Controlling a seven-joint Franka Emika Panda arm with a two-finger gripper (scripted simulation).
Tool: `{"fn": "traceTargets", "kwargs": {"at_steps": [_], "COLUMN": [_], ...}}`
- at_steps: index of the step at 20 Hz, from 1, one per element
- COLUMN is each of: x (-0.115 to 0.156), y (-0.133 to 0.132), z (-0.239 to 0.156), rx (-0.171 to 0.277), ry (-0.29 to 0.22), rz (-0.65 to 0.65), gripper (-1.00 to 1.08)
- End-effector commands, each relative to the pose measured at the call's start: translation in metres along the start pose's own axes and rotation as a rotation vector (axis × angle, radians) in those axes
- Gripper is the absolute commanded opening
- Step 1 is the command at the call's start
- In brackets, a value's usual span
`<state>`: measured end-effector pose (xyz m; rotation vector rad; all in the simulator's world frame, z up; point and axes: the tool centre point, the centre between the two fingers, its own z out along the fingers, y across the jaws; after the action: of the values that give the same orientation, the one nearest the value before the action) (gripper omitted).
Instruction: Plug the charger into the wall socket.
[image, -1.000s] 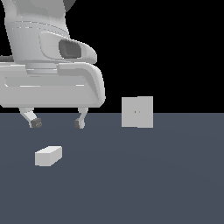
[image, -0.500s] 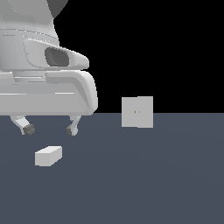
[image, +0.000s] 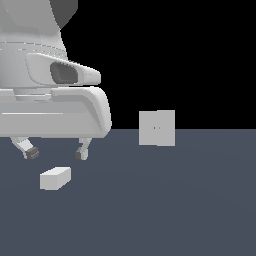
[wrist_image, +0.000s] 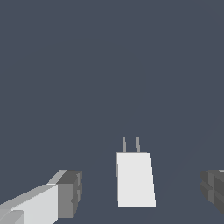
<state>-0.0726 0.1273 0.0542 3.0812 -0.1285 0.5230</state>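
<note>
Pale block: the small grey-white oblong charger (wrist_image: 135, 179) lies flat on the dark slate floor (image: 175, 210), just below the gripper (image: 55, 152), between its fingertips, untouched.
Gripper state: spread wide, holding nothing.
Prongs: two thin pins (wrist_image: 131, 144) point away from the wrist.
Socket: pale square upright wall plate (image: 157, 128) stands well off to the gripper's side.
Advice: lower straight, keep the block centred, pinch its long flanks.

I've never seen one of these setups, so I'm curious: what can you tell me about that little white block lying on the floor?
The charger is a small, plain, pale grey-white box, unmarked and matte. In the wrist view two thin prongs stick out of one short end. It lies flat on the dark grey floor, apart from the wall socket, which stands further toward the exterior view's right. The open gripper hangs just above it; the fingers straddle it without touching.
</note>
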Motion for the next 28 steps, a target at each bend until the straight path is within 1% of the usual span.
{"fn": "traceTargets", "kwargs": {"at_steps": [1,7,13,14,28], "x": [-0.003,-0.012,-0.015,-0.015,-0.012], "y": [0.0,0.0,0.0,0.0,0.004], "z": [0.008,0.032,0.04,0.04,0.039], "rx": [0.0,0.0,0.0,0.0,-0.001], "ry": [-0.001,0.0,0.0,0.0,0.0], "rz": [0.0,0.001,0.001,0.001,0.003], "gripper": [1.0,1.0,1.0,-1.0,-1.0]}}
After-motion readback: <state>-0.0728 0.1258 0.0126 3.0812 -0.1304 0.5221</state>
